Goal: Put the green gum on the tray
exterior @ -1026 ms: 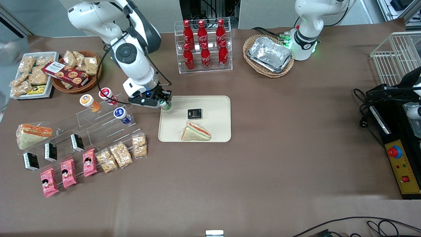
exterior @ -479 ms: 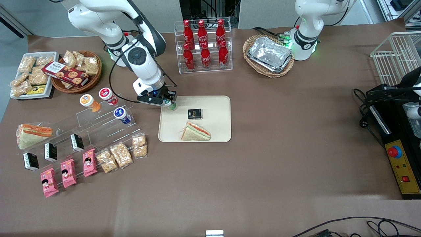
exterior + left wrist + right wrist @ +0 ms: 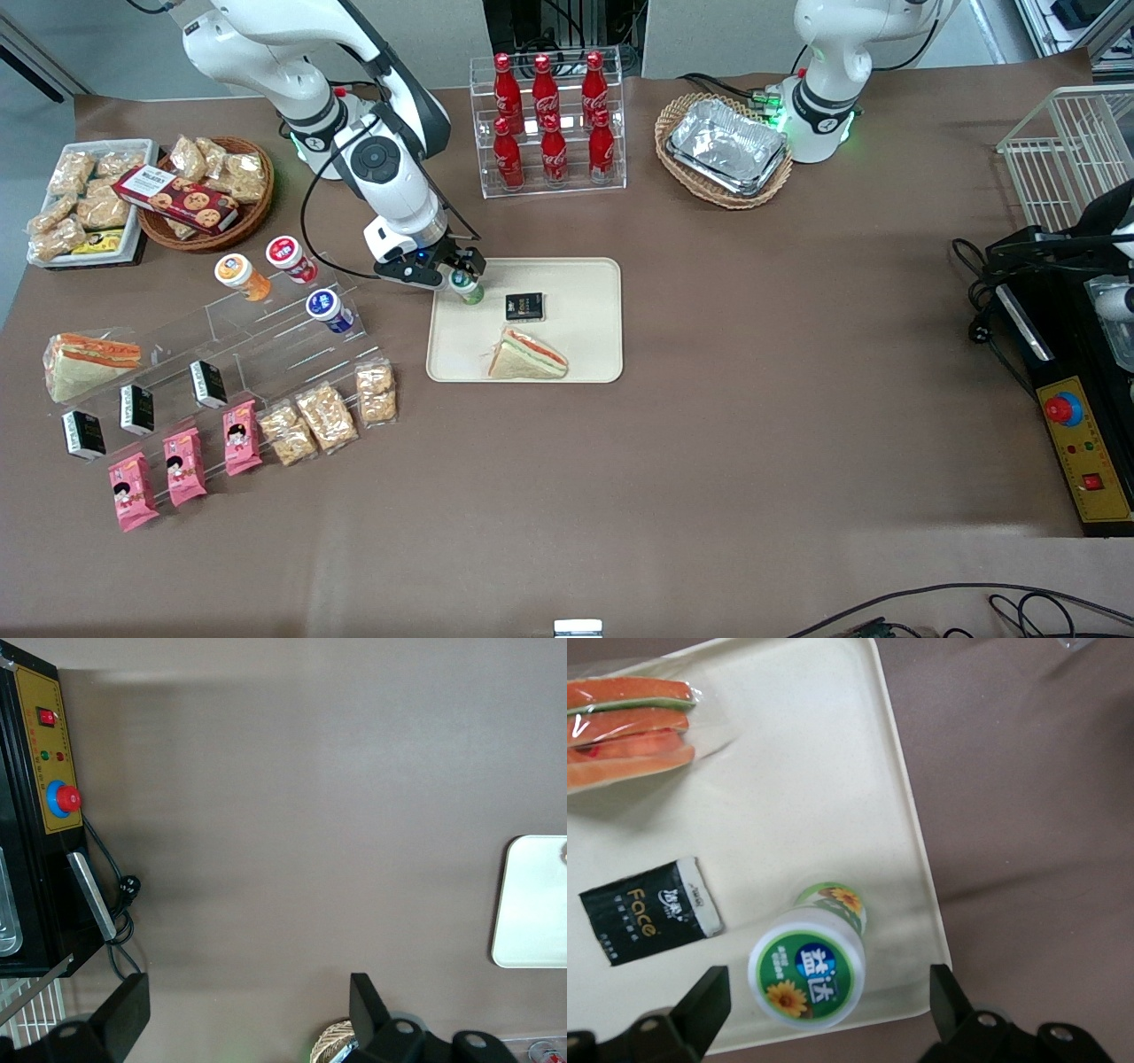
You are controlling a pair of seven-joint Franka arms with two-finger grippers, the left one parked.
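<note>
The green gum, a small green bottle with a white lid and green label, stands on the cream tray at the corner nearest the working arm's base. My right gripper hovers just above it. In the right wrist view the gum sits upright on the tray near its rim. My gripper straddles it, and the black fingers stand wide apart, clear of the lid on both sides.
A black packet and a wrapped sandwich lie on the tray. An acrylic stand with orange, red and blue bottles is beside the tray. The cola rack and the foil trays stand farther from the camera.
My gripper lowered the green gum onto the tray's corner. The gum now rests on the tray with the fingers spread around it.
</note>
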